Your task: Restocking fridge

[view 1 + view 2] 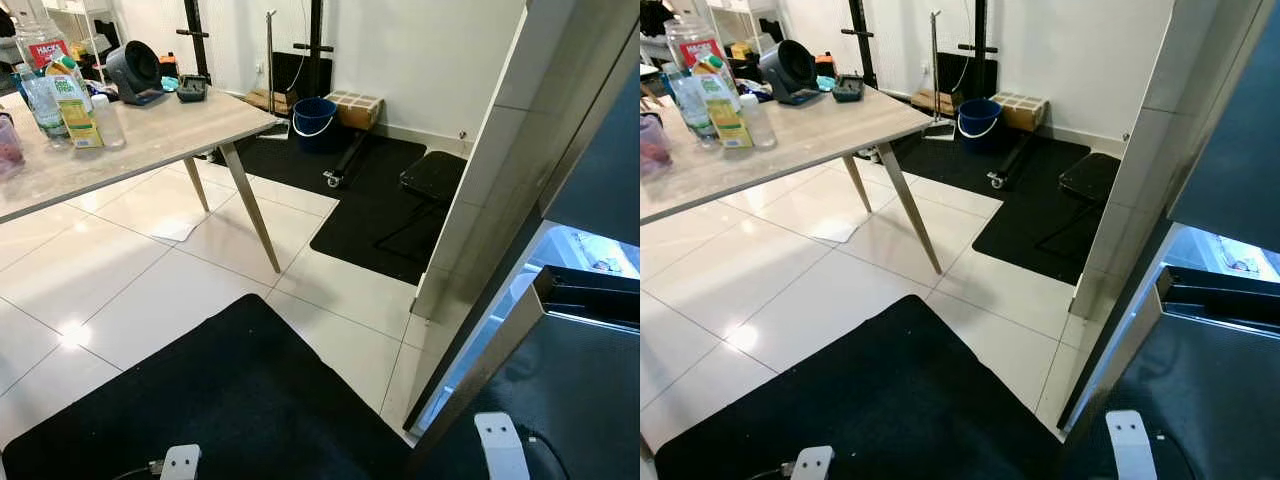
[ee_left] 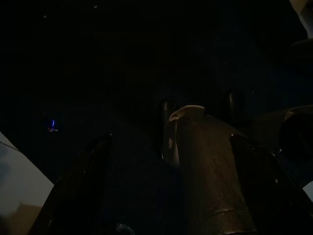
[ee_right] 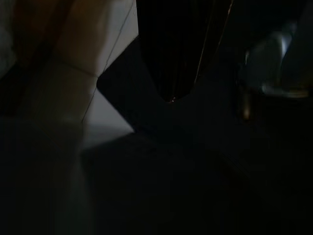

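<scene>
Fridge (image 1: pixel 560 180) at right; juice carton (image 1: pixel 72 105) on table (image 1: pixel 170 135).

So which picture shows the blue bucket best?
The right eye view: the blue bucket sits whole on the black mat by the wall, nearer the middle. The left eye view shows it too, just as whole. Both wrist views are too dark to make it out.
</scene>
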`<state>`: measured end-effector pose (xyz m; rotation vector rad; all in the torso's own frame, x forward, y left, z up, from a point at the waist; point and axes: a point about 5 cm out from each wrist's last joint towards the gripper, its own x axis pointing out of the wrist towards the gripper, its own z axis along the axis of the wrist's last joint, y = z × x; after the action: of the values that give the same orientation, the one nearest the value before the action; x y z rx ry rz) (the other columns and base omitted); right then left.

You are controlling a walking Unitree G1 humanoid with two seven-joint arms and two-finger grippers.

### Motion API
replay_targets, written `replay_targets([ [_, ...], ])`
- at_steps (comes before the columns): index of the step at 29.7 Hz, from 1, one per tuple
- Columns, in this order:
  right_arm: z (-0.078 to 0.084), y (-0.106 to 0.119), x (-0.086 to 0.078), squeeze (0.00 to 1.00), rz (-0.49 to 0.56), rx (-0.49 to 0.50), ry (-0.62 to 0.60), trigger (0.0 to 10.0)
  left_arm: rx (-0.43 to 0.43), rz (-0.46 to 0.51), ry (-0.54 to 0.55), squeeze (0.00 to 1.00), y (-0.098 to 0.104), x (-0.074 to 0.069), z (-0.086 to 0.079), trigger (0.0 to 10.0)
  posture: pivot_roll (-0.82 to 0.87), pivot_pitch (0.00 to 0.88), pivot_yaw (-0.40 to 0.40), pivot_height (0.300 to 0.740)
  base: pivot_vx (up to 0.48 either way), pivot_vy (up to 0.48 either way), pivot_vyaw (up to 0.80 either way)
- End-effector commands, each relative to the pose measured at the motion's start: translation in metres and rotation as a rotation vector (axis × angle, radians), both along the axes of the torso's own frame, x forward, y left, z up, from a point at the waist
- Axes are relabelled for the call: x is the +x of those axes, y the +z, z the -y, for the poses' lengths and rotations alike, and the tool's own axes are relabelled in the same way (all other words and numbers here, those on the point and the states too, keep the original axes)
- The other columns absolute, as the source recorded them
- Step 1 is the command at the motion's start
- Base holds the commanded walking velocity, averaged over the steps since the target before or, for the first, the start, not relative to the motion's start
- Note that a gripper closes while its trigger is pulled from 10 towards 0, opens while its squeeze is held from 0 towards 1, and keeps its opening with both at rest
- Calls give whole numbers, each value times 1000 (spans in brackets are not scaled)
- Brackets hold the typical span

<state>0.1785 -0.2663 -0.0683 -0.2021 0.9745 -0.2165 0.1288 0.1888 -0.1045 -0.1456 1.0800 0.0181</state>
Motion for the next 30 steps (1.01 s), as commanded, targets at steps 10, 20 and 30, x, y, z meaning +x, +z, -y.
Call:
replay_targets([
  [10, 23, 30, 34, 0, 220, -30, -145, 10000, -12, -11, -3, 0, -1, -2, 4, 10000, -74, 0, -24, 740, 0, 0, 0],
  [20, 32, 60, 68, 0, 392, -33, -204, 10000, -13, -11, -4, 0, -1, -2, 4, 10000, -73, 0, -25, 740, 0, 0, 0],
  [30, 34, 107, 115, 0, 588, -51, -194, 10000, -11, -13, -7, 0, -2, -3, 4, 10000, -64, 0, -27, 740, 0, 0, 0],
])
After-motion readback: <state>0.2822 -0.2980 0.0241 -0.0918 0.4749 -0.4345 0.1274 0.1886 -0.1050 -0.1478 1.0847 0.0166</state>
